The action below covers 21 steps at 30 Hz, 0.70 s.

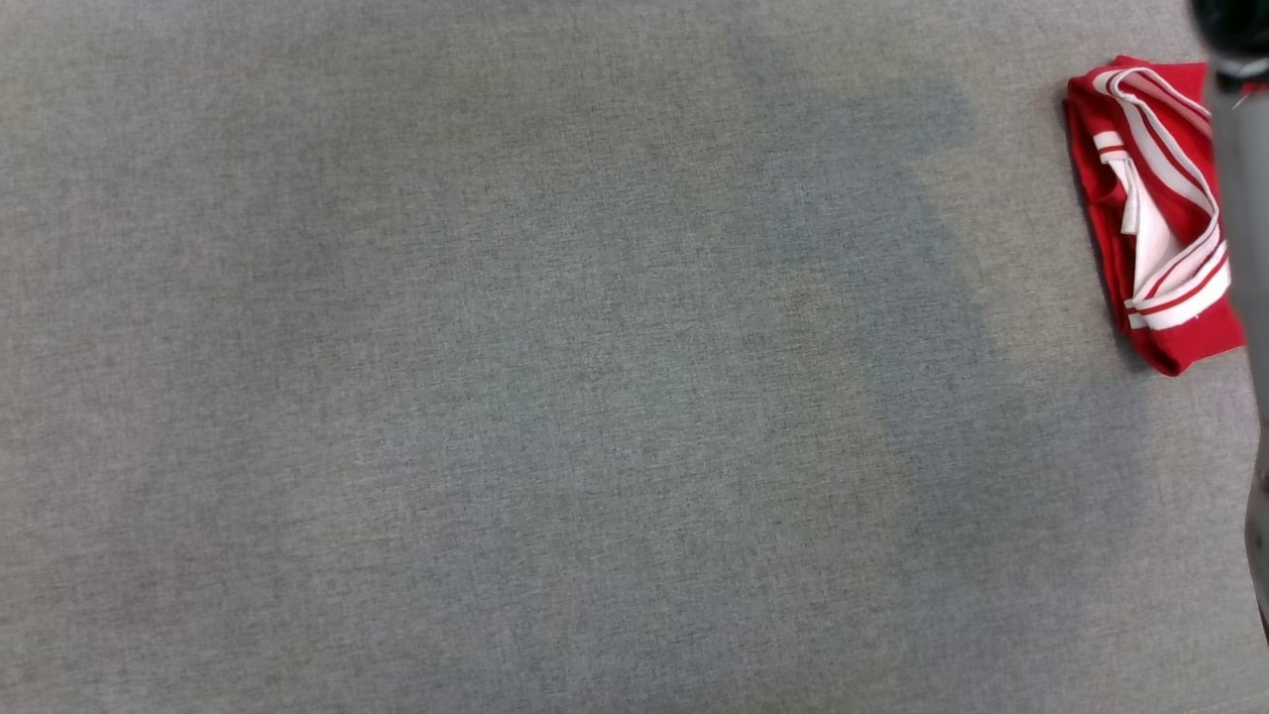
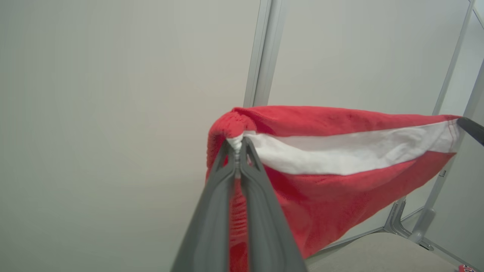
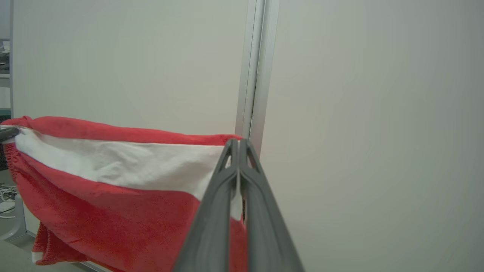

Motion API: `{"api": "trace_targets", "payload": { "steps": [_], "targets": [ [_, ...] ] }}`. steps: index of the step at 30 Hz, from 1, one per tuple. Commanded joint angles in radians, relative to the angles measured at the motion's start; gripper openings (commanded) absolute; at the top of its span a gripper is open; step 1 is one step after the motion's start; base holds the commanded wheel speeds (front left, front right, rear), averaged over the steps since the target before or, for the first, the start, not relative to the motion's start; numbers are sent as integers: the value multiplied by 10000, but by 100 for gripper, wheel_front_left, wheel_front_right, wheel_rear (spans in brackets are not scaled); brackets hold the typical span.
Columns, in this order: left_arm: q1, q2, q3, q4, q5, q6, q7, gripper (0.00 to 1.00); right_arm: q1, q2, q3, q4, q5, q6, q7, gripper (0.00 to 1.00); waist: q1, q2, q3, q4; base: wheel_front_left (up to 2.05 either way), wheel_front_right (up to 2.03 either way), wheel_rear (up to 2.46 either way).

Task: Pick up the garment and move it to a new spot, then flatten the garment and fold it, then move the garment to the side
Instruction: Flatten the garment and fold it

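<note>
A red garment with a broad white band (image 2: 340, 151) hangs stretched in the air between my two grippers, in front of a pale wall. In the left wrist view, my left gripper (image 2: 236, 145) is shut on one bunched corner of it, and the other gripper's dark tip (image 2: 470, 129) holds the far corner. In the right wrist view, my right gripper (image 3: 239, 145) is shut on the garment (image 3: 113, 166) at its upper edge, and the cloth sags down and away to the left.
In the head view, a grey cloth-covered table (image 1: 555, 397) spreads wide. A folded red and white striped garment (image 1: 1155, 208) lies at its far right edge, beside a pale blurred upright shape (image 1: 1244, 218). A metal frame post (image 3: 257, 68) stands against the wall.
</note>
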Motion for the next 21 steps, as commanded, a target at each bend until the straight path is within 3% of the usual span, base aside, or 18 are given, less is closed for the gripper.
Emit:
{"api": "trace_targets", "payload": {
  "steps": [1,9,12,17,21],
  "targets": [
    [315,-75,-156,134,91,-73,-136,0,428,-99,146,241,74,2,29,0,-2,0,-11,-16,0,0,0],
    [3297,-353,-1395,880,21,-313,-1726,0,3250,-816,1836,737,1693,2,810,0,-2,0,-432,-31,0,0,0],
    [4645,-409,-1999,1069,-152,-342,-1972,0,4619,-1018,2173,226,3183,4,1447,0,-2,0,-789,29,0,0,0],
    [7027,-218,-2969,572,-633,-350,-2012,0,7161,-2123,2019,-1418,5086,4,2909,0,-2,0,-1698,152,0,0,0],
    [8326,142,-3208,-418,-1145,-106,-1638,0,8763,-2702,1064,-2458,5340,4,3910,0,-2,0,-2232,218,0,0,0]
  ]
}}
